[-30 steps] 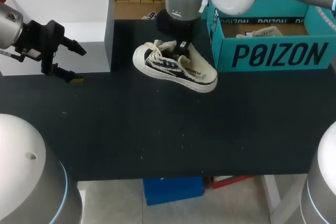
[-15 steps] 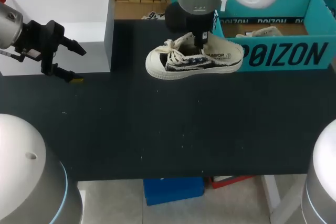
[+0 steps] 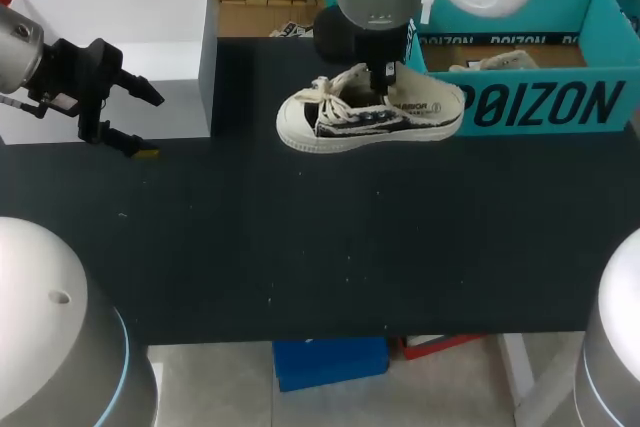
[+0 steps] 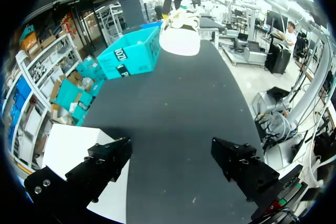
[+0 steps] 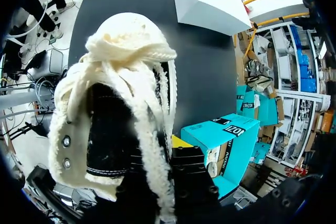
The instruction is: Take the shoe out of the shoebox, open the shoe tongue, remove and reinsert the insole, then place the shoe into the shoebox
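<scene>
Hanging over the black tabletop (image 3: pixel 300 247) well to the left of the shoebox (image 3: pixel 530 107), the left end effector (image 3: pixel 155 127) has its fingers spread wide, touching neither each other nor any object. In the left wrist view the same two dark fingers stand far apart, with bare tabletop ahead of them and the shoebox far off.

Farther back, the shoe (image 3: pixel 360 122) hangs in the air by the left end of the shoebox, heel in front of the teal front wall and toe pointing away from it. It is cream with black side panels and loose cream laces. The right end effector (image 3: pixel 383 82) comes down from above onto the shoe's opening and is clamped on the collar beside the laces. In the right wrist view the shoe fills the space in front of the fingers, and one yellow tip shows against its side. The sole is clear of the tabletop.

Inside the shoebox lies a second shoe (image 3: pixel 495 62), only its top showing. A white box (image 3: pixel 110 7) stands far to the left of the shoebox.
</scene>
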